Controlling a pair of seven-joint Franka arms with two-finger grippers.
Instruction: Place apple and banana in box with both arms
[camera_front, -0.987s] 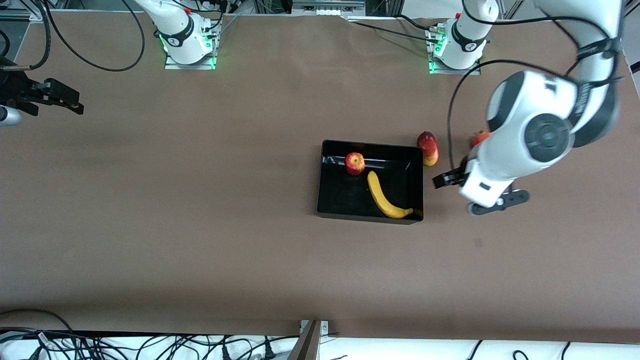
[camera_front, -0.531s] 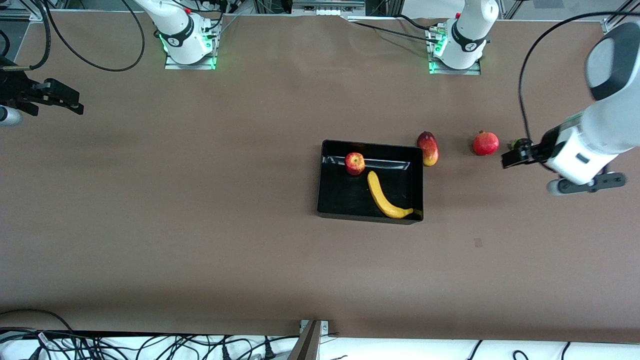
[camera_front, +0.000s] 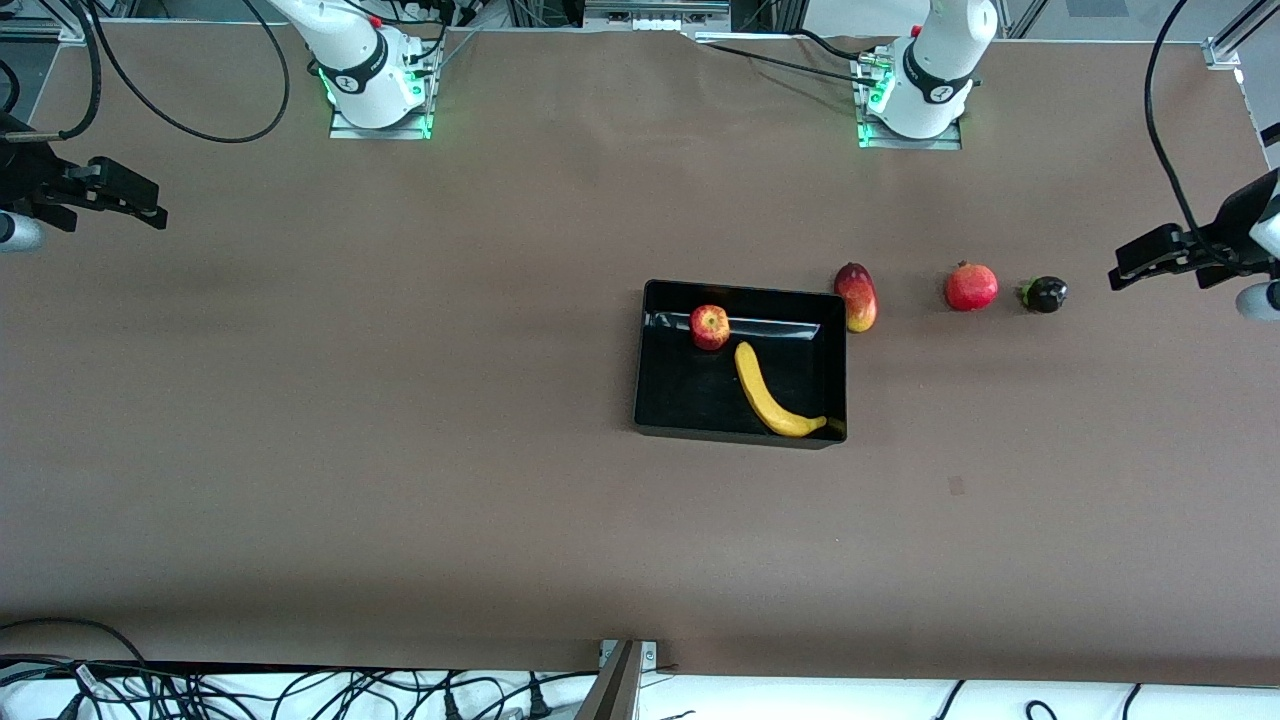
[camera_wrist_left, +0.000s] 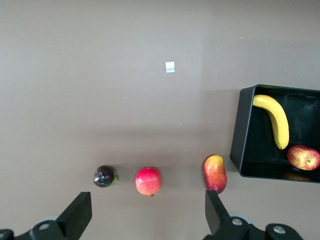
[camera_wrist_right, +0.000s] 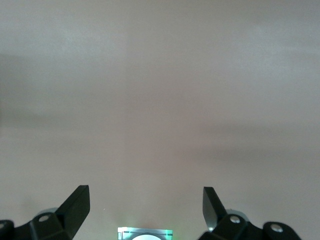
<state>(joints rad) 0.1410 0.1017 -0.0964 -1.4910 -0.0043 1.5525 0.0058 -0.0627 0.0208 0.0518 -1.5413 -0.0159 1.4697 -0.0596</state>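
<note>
The apple (camera_front: 710, 327) and banana (camera_front: 774, 393) are both seen inside the box (camera_front: 660, 300), just right of frame centre in the front view, so the task looks done, judging by how things lie. The apple is set against the box wall toward the top of frame; the banana is laid diagonally below it, w/ its dark tip in the lower right corner of the box, probably because its length only fits slantwise. The two fruits are close together but contact can't be told.

Three non-task items are left on the table (camera_front: 400, 400) in a row to the right of the box: a mango (camera_front: 856, 297) just beside the box's upper right corner, then a pomegranate (camera_front: 971, 286), then a small dark fruit (camera_front: 1045, 294).

Both arms are pulled well clear of the box, prob. parked. The left gripper (camera_front: 1150, 258) is held at the right edge of frame, over bare table near the dark fruit; in the left wrist view its fingers (camera_wrist_left: 80, 214) are spread wide w/ nothing between. The right gripper (camera_front: 120, 200) is held at the upper left edge, over bare table; it is also spread apart and empty in the right wrist view.
</note>
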